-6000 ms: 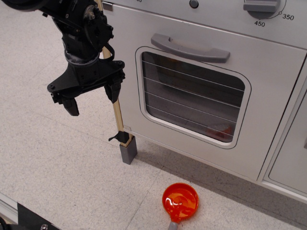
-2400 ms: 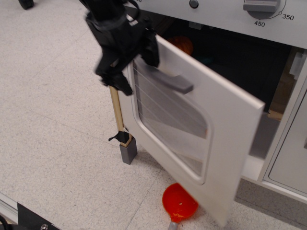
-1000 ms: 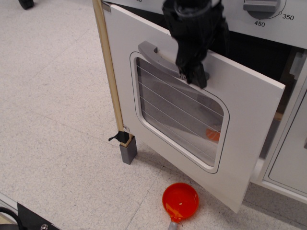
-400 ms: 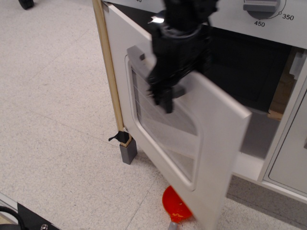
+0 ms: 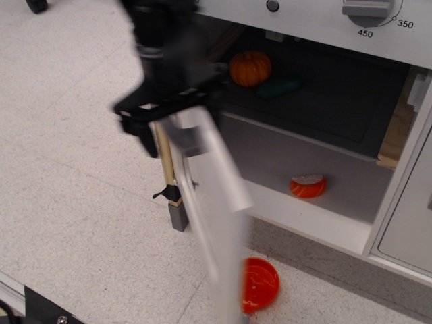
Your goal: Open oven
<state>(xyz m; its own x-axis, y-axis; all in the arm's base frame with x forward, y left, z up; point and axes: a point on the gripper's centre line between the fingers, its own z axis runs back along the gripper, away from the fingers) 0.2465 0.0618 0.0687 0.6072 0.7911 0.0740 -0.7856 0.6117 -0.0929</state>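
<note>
— Black and blurred, my fingers (image 5: pixel 145 131) sit at the door's top edge; whether they grip it, I cannot tell.

— And the oven (image 5: pixel 304 155)?

— Wide open, door (image 5: pixel 212 202) edge-on; pumpkin (image 5: pixel 250 68) on the shelf, orange piece (image 5: pixel 308 185) below.

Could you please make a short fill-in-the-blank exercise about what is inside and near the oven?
1. The pumpkin sits on the dark ____ inside the oven.
2. The door is swung ____.
3. A red ____ lies on the floor in front of the oven.
4. The dial is at the ____ of the oven.

Missing words: shelf; open; bowl; top
</note>
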